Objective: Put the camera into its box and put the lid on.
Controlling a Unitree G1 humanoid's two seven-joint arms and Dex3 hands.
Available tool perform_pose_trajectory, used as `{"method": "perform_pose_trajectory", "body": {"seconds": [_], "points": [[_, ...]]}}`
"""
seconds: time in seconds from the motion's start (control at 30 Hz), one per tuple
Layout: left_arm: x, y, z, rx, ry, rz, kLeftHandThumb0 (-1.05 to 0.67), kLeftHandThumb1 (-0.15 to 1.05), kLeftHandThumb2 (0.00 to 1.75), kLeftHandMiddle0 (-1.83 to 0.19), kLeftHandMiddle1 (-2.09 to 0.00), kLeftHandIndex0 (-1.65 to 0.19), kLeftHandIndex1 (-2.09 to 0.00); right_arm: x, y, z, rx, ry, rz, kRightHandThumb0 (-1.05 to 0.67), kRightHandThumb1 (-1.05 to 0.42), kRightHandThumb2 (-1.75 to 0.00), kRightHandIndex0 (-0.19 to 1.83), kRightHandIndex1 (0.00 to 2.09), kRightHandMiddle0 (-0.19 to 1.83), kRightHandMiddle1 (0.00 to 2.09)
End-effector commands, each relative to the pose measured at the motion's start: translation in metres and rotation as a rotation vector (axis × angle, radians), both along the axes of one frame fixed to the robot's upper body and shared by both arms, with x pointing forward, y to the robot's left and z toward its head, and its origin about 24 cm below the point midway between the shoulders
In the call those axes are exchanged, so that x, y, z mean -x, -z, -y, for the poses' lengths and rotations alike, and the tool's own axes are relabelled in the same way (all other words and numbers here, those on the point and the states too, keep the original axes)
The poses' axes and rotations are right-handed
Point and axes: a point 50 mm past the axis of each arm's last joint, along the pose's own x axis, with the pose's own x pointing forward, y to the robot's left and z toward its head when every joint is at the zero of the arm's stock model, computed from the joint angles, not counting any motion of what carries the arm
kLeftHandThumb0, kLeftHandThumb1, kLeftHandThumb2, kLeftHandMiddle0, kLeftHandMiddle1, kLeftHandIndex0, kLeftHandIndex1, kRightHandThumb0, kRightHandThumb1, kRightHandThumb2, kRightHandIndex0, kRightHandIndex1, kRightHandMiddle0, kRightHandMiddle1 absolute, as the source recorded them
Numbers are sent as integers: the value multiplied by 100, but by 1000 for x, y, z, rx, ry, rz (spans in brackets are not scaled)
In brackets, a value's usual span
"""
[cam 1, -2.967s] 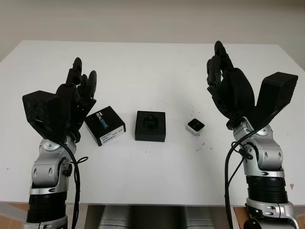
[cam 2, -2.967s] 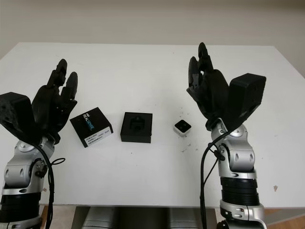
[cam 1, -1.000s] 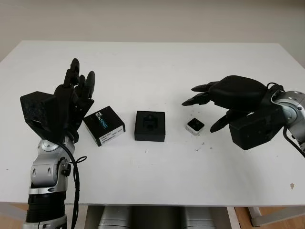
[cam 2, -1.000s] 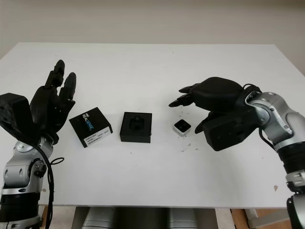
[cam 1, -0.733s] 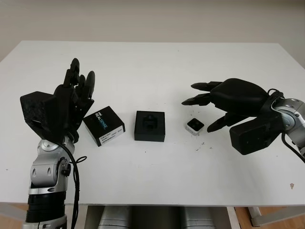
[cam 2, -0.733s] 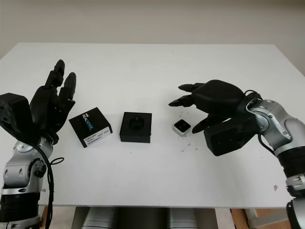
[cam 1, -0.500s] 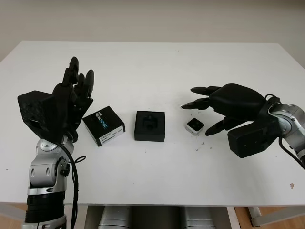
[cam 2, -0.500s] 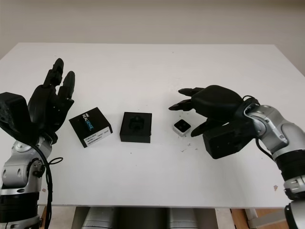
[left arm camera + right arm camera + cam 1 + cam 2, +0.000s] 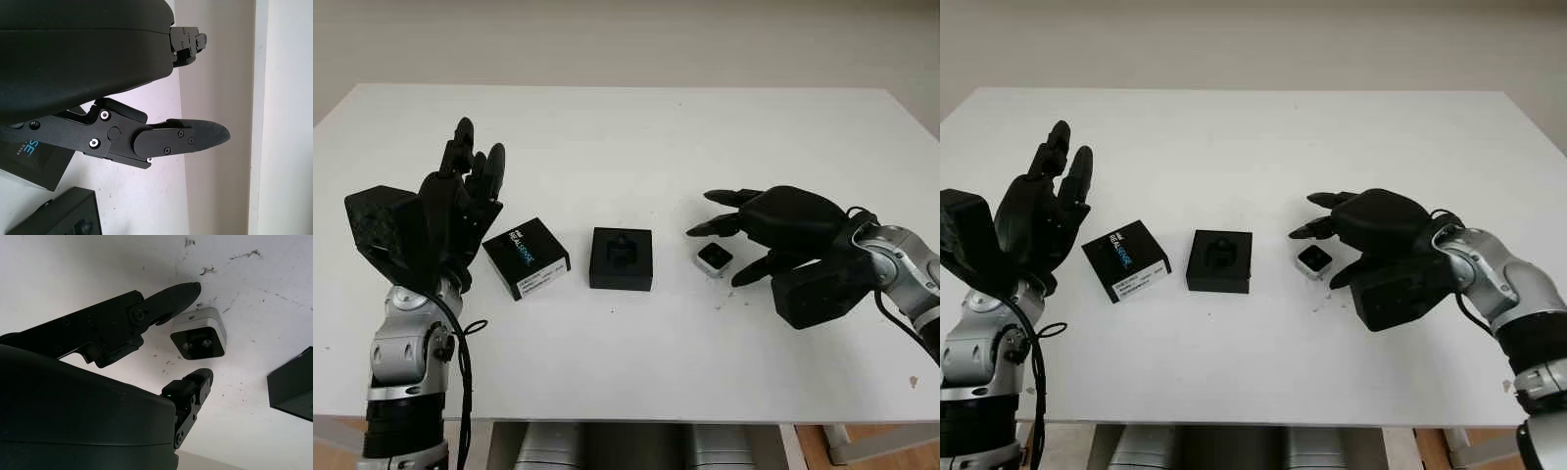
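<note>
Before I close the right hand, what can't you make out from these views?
- Whether the right hand fingertips touch the camera: head views hide it, wrist view leaves it unclear.
- Small print on the lid: too small.
- Box recess shape: black on black.
- The lid in the left wrist view: cut off by the edge.

Left hand (image 9: 146,117): black, open, held above the white table (image 9: 146,205). Lid (image 9: 34,161): black, printed lettering, beneath the hand. Box (image 9: 63,218): black, just beside the lid.
</note>
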Motion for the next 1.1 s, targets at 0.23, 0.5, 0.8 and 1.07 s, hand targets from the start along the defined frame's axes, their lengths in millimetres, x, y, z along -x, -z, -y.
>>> {"method": "perform_pose_trajectory", "body": {"seconds": [0.23,0.5,0.8,1.07], "points": [[2,-4,-1,-24,5,16,-61,105,43,8,-5,8,-6,-4,-3,-1,-28,7,17,-50,-92,-6,16,6,52,15],[2,-4,0,-23,3,17,-61,105,42,9,-5,9,-5,-5,-1,-3,-56,-6,38,-48,-93,-6,19,7,55,22],[2,-4,0,-32,5,10,-61,105,43,9,-5,9,-5,-7,5,-6,-91,-18,68,-46,-92,-5,25,7,12,120],[2,-5,0,-29,-2,8,-61,105,43,8,-5,8,-6,-8,8,-7,-122,-21,61,-43,-92,-5,25,6,16,130]]}}
